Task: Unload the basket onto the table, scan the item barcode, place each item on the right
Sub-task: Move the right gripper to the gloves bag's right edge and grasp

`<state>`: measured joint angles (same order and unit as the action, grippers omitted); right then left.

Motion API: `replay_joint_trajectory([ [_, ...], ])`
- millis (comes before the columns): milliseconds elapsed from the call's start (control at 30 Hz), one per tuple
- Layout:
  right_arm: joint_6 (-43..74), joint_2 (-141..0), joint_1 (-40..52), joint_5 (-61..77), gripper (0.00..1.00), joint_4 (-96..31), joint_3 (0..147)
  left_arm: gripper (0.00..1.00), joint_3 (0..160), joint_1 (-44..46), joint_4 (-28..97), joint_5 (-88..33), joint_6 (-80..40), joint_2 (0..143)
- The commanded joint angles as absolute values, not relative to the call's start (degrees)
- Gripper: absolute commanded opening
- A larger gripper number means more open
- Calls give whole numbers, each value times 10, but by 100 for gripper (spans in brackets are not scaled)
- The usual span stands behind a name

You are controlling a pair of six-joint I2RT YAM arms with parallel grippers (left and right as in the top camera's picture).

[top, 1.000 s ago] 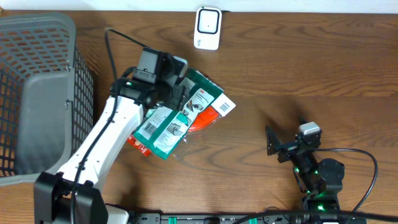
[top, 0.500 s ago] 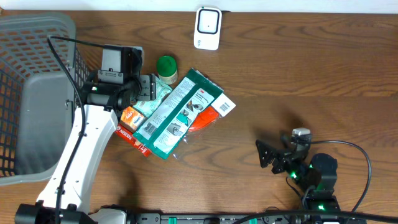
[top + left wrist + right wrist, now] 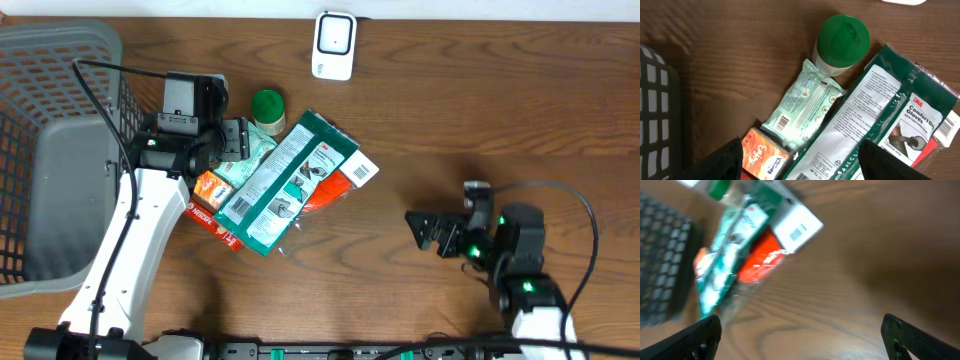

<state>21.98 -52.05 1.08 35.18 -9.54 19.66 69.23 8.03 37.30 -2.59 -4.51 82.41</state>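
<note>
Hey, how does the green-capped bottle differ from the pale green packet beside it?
The green-capped bottle stands upright, cap up; the pale green packet lies flat. The bottle is round with a dark green cap; the packet is a rectangular pouch showing a barcode. Both sit on the table.

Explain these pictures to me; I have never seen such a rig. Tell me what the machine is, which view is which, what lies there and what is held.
These are two robot arms at a wooden table. One picture looks down from above: the white left arm is at the left, the dark right arm lower right. The other two come from a camera on each wrist; the dark tips in their bottom corners are that arm's own jaws. On the table lie a grey basket, a small white device, a green-capped bottle, a green glove pack, a pale wipes packet and an orange box. Both arms' jaws stand open; nothing is held. The right wrist picture is blurred.
</note>
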Motion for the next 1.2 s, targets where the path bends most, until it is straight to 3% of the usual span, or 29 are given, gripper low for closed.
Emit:
replay_joint_trajectory([
  [0,197,-558,15,446,99,-96,236,74,687,80,374,-16,-51,823],
  [400,197,-618,19,463,99,-81,238,74,687,80,374,-16,-50,823],
  [600,201,-702,67,464,99,-23,256,74,687,80,372,1,-50,823],
  [1167,170,-935,190,393,97,7,463,75,687,81,375,1,-50,823],
])
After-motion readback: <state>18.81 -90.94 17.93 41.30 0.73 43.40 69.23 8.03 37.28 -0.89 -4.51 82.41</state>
